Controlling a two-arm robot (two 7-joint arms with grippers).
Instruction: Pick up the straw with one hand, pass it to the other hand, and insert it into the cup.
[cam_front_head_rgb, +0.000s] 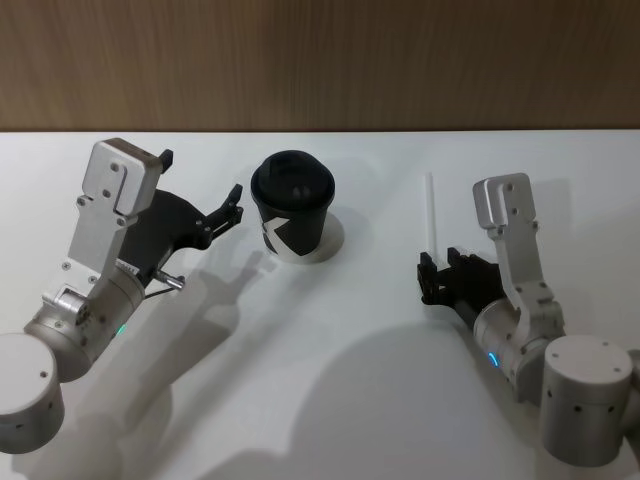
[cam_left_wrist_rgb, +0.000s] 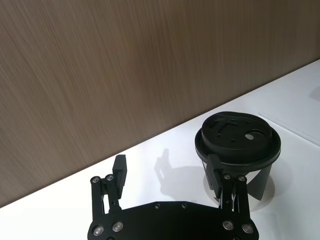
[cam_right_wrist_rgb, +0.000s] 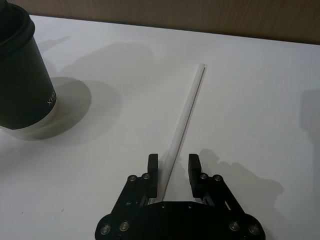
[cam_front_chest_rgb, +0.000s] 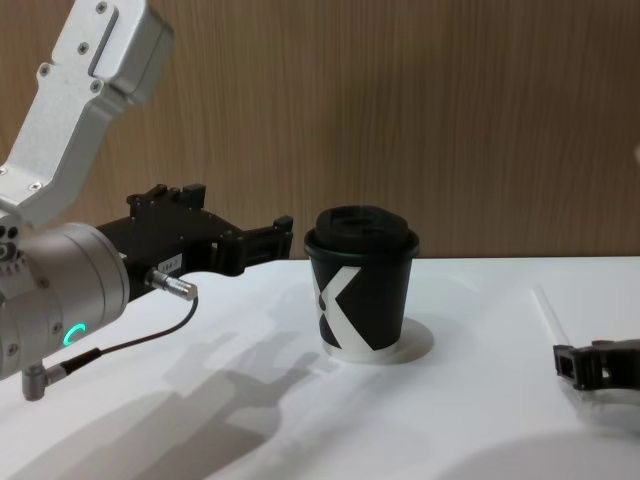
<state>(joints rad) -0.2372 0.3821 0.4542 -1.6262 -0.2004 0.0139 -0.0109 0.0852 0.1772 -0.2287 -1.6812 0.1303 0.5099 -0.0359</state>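
The white straw (cam_front_head_rgb: 431, 215) lies flat on the white table, right of the cup. My right gripper (cam_front_head_rgb: 440, 266) is low at the straw's near end. In the right wrist view the straw (cam_right_wrist_rgb: 186, 117) runs between the right gripper's (cam_right_wrist_rgb: 173, 167) fingers with a gap on each side, so it is open. The black cup (cam_front_head_rgb: 292, 205) with a white K mark and domed lid stands upright mid-table. My left gripper (cam_front_head_rgb: 200, 180) hovers open just left of the cup, holding nothing. From the chest, the left gripper (cam_front_chest_rgb: 235, 215) points at the cup (cam_front_chest_rgb: 362, 290).
A wood-panelled wall (cam_front_head_rgb: 320, 60) runs behind the table's far edge. The white tabletop (cam_front_head_rgb: 330, 360) stretches between the two arms. A round shadow lies beside the cup.
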